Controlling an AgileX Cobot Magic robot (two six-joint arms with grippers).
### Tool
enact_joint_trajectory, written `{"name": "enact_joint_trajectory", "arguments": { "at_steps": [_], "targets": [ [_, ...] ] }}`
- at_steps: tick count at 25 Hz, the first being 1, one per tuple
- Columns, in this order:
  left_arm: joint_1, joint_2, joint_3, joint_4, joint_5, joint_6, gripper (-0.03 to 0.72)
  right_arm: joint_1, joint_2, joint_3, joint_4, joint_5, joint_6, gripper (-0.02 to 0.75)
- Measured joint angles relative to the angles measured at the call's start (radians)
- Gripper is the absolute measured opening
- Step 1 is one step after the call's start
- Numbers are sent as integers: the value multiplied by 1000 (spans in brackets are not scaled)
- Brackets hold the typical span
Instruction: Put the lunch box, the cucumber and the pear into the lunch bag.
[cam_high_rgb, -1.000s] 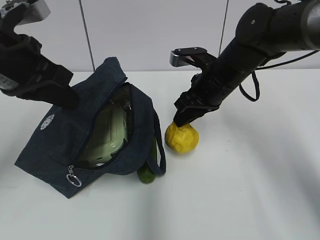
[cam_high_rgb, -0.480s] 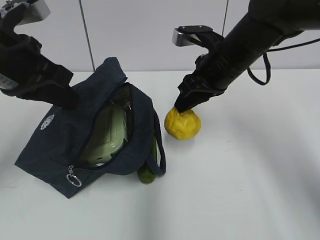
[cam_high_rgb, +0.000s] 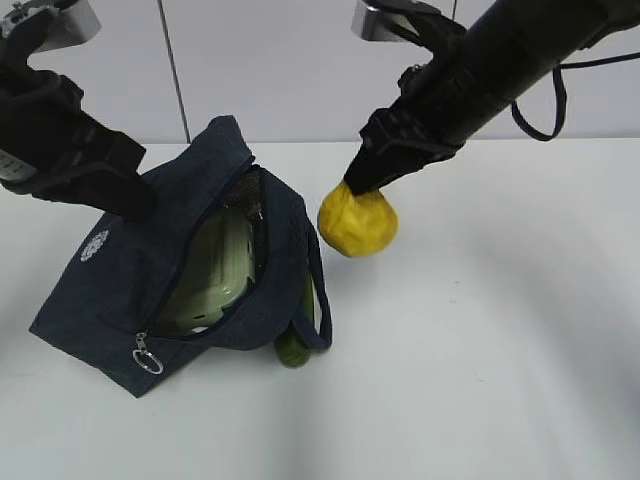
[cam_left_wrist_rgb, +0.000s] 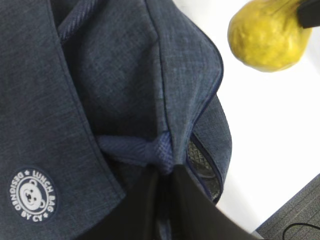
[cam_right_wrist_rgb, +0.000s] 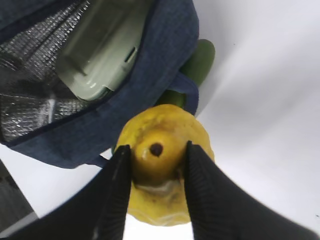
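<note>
The counter (cam_high_rgb: 500, 350) is plain white and smooth, with soft grey shadows under the arms; behind it stands a pale wall of panels split by 2 dark vertical seams.

The lunch bag (cam_high_rgb: 130, 290) lies on the left half of the counter with its zipped top pulled open, a silver ring pull (cam_high_rgb: 147, 356) hanging at the near end of the zipper. Inside, against a silvery lining, the lunch box (cam_high_rgb: 215, 275) sits with its pale green lid facing the opening. The cucumber (cam_high_rgb: 296, 340) lies on the counter outside the bag, tucked against its right side under a corded loop handle (cam_high_rgb: 318, 300); only its near end shows in the exterior view.

The left gripper (cam_left_wrist_rgb: 167, 200) has its fingers pinched shut on the bag's fabric by the upper edge of the opening, apparently on a handle loop, though the close view is too cramped to be sure. The right gripper (cam_right_wrist_rgb: 155, 165) clamps its 2 fingers on the neck of the pear (cam_high_rgb: 357, 222), which hangs clear of the counter just right of the bag's opening.
</note>
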Motion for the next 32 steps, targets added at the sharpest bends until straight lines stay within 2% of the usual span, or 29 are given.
{"name": "enact_joint_trajectory", "arguments": {
  "at_steps": [9,16,23,29,32],
  "targets": [
    [0,0,0,-2,1,0,3,0,-2,0,253,-3,-84,270],
    [0,0,0,-8,1,0,3,24,47,-1,398,-41,-178,270],
    [0,0,0,-59,-12,0,3,87,134,-1,454,-102,-233,270],
    [0,0,0,-76,-18,0,3,106,161,-1,659,-157,-355,270],
    [0,-1,0,-78,-19,0,3,106,173,-1,700,-172,-377,272]
  ]
}}
